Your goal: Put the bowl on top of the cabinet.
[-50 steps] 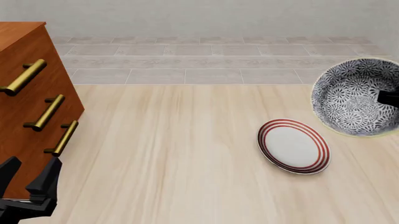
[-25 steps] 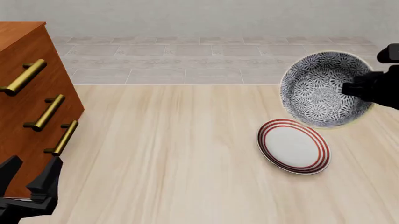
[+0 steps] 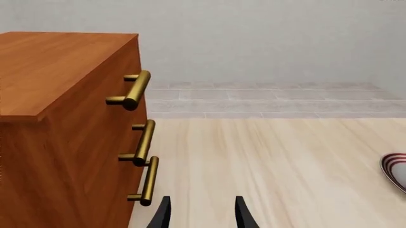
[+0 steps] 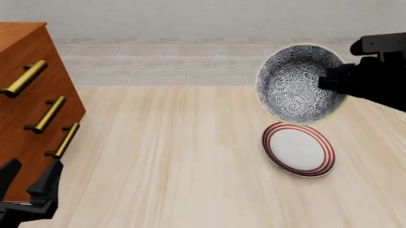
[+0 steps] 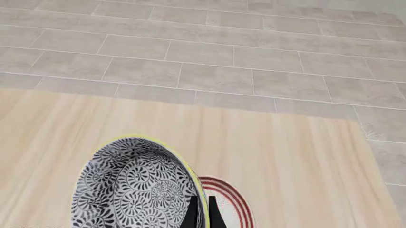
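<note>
Bowl: up in the air, above the plate.
Right jaws: pinching the bowl's rim.
Left jaws: open, beside the cabinet.

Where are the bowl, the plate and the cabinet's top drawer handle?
bowl (image 4: 297,85), front view, patterned inner wall.
plate (image 4: 297,148), front view, white centre.
top drawer handle (image 3: 135,89), left wrist view, middle of the brass bar.
</note>
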Robot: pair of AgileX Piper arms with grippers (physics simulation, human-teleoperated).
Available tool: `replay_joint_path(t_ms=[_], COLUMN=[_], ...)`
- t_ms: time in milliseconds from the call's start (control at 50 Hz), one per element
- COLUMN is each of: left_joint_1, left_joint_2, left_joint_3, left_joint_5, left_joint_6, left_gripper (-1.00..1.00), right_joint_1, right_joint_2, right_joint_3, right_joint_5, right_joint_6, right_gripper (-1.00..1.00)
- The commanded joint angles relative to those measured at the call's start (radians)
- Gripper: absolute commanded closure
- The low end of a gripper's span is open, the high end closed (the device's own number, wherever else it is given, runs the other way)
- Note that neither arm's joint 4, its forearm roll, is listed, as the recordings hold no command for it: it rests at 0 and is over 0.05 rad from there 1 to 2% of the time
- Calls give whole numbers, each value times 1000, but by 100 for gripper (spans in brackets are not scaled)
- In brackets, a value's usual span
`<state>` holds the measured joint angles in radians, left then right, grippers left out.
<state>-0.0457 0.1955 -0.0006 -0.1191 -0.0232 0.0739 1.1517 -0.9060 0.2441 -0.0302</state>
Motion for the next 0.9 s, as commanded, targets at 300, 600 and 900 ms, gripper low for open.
replay_joint_path(t_ms=[300,600,900], left_joint_1=[-3,-2,-2], left_joint_2=[-28,-52,-67], left_joint_3=[0,0,0], left_joint_5=[18,34,36], left_joint_6=[-5,-10,-16], left_gripper=[-100,-100,-100], right_joint_1=[150,223,305], right_joint_2=[65,124,163], right_joint_3=[-40,-77,-92], right_joint_5=[-56,-88,-134], right_joint_6=[33,45,83], right_gripper=[100,100,100])
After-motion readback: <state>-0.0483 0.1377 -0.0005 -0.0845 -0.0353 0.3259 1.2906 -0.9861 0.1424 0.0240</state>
